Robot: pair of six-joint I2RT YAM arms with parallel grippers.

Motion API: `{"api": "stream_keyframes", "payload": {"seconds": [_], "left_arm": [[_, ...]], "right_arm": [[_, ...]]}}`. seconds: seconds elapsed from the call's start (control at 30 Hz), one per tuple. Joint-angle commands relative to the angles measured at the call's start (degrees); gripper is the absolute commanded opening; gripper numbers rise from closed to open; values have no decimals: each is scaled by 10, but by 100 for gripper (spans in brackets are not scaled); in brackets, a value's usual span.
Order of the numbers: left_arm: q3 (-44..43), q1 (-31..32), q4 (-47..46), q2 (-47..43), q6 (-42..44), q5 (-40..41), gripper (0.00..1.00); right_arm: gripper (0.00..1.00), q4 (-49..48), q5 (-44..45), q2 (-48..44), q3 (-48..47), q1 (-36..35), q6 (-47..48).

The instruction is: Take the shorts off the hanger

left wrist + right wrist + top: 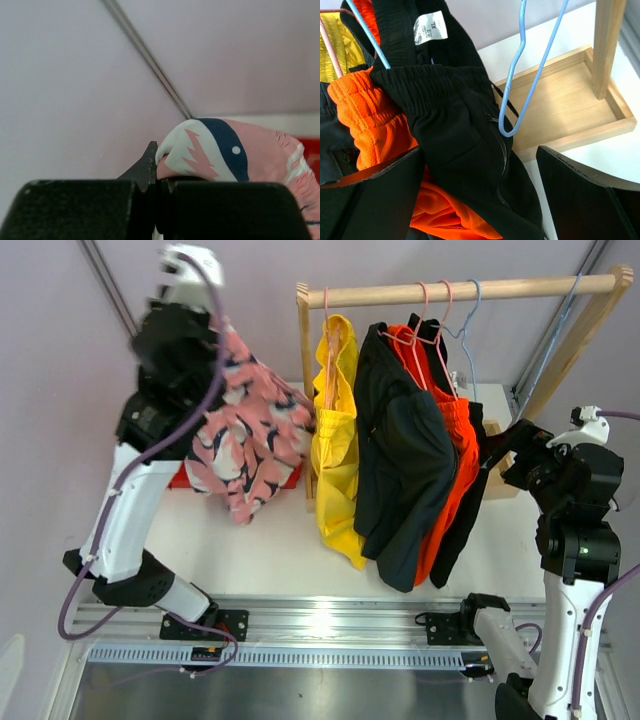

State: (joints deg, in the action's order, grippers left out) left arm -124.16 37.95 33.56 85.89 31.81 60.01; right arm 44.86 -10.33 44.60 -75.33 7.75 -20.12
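Shorts counted: five pairs. Left tool (pixel 157 176) is clamped on the pink-navy pair (pixel 250 440), held aloft at 10 o'clock. Four hang from the wooden rail (pixel 500 287): yellow pair (pixel 338 465), charcoal pair (pixel 405 460), orange pair (pixel 455 455), black pair (pixel 468 520). Right tool (pixel 480 167) stands apart at 3 o'clock, against the black pair.

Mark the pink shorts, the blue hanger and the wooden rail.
pink shorts (pixel 250 440), top external view, fabric's middle.
blue hanger (pixel 507 135), right wrist view, lower loop.
wooden rail (pixel 520 286), top external view, bare stretch.
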Motion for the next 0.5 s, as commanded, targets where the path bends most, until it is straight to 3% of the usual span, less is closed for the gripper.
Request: {"api": "stream_keyframes", "payload": {"seconds": [0.0, 0.13, 0.17, 0.3, 0.4, 0.47], "left_arm": [[-97, -58, -171, -13, -2, 71, 0], [-117, -67, -402, 13, 145, 50, 0], [-119, -71, -403, 18, 142, 44, 0], [-144, -154, -308, 46, 30, -10, 0], [-159, -219, -170, 74, -157, -93, 0], [-161, -240, -127, 102, -196, -144, 0]], "right_arm": [[99, -11, -28, 12, 0, -6, -2], [99, -7, 2, 14, -9, -33, 10], [99, -6, 7, 14, -9, -37, 11], [100, -6, 11, 15, -1, -53, 14], [99, -7, 11, 13, 4, -56, 14], [99, -11, 12, 12, 11, -56, 13]]}}
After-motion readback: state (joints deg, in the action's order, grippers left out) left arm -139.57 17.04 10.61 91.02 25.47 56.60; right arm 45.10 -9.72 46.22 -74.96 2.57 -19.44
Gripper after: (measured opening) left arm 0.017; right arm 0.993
